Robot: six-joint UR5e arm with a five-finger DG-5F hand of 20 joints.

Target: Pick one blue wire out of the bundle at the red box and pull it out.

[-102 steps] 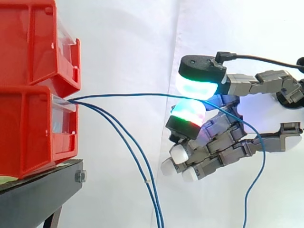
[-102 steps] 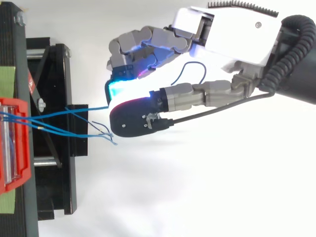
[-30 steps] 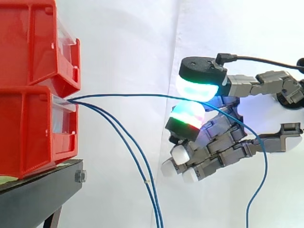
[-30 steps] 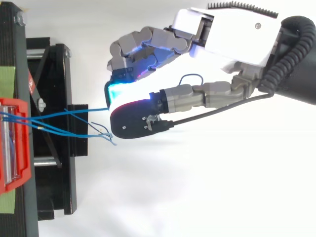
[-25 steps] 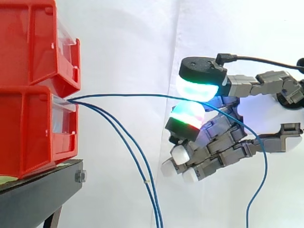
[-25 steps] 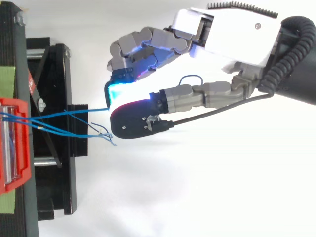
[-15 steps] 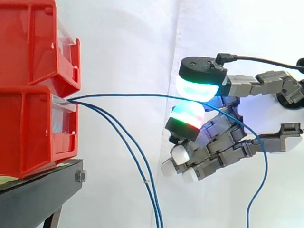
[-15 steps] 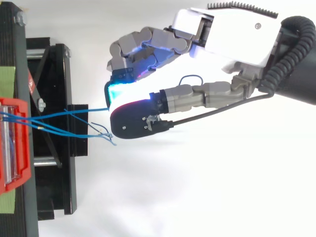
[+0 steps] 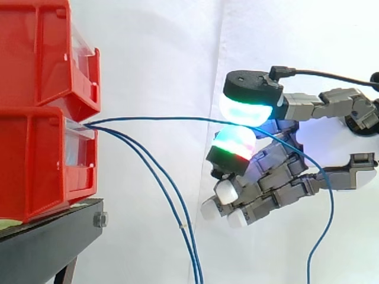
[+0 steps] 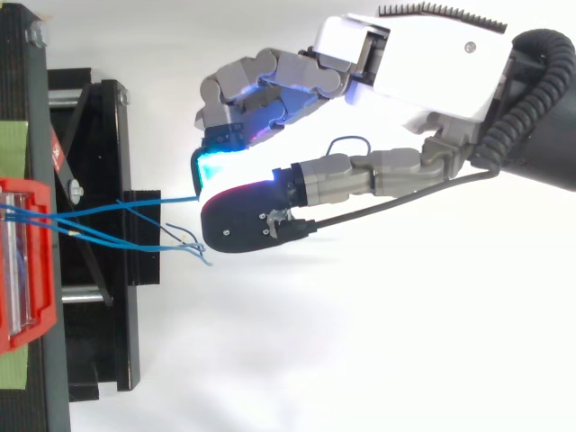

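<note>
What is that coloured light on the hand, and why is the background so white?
Side view: the hand's own fingertip pads glow green and red, tinting the fingers behind them violet where they pinch the blue wire; the white curtain is evenly lit, almost shadowless. Top view: a pad glows cyan; the white background glares against the black stand.

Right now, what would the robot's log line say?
hand: pinching one blue wire | wire: stretched level from lower red bin | two other wires: hanging down | pull-out: not yet done
</note>
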